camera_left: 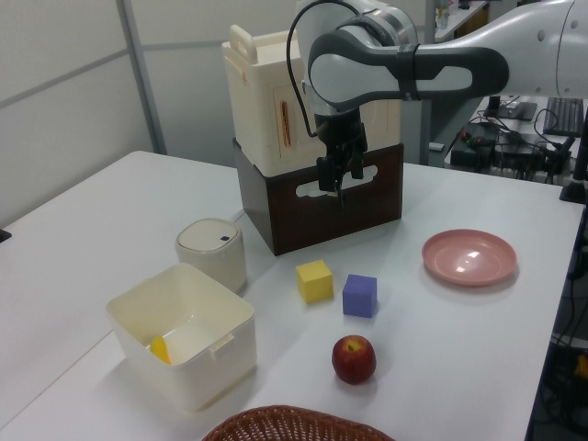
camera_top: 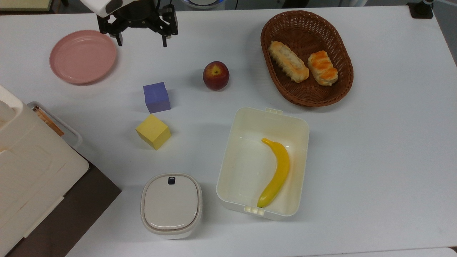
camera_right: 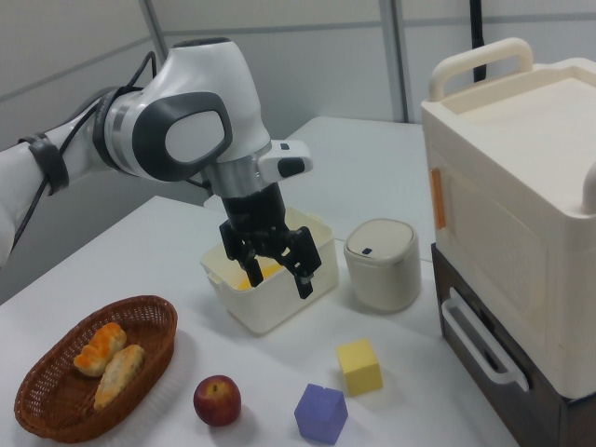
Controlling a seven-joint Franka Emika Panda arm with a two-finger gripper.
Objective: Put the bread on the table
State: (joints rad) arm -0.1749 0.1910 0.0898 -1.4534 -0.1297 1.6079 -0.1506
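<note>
Your tool (camera_top: pixel 141 40) hangs empty above the worktop (camera_top: pixel 385 150), its two fingers spread wide, just beside the pink plate (camera_top: pixel 83 56) at the top view's upper left. The bread (camera_top: pixel 322 67) you want, the short roll with the orange glaze, lies well apart from it in the brown basket (camera_top: pixel 342 89) at the top view's upper right, close alongside a longer, paler roll (camera_top: pixel 288 61).

The likeliest slip is picking the wrong roll: the two lie so near each other that a careless approach could close on the pale one, or catch both. Bring the tool down across the short roll's width. Watch the basket's raised rim, too; a low sweep could snag it and drag the basket. The apple (camera_top: pixel 215 75) sits roughly between the tool and the basket, so travel high enough to clear it.
</note>
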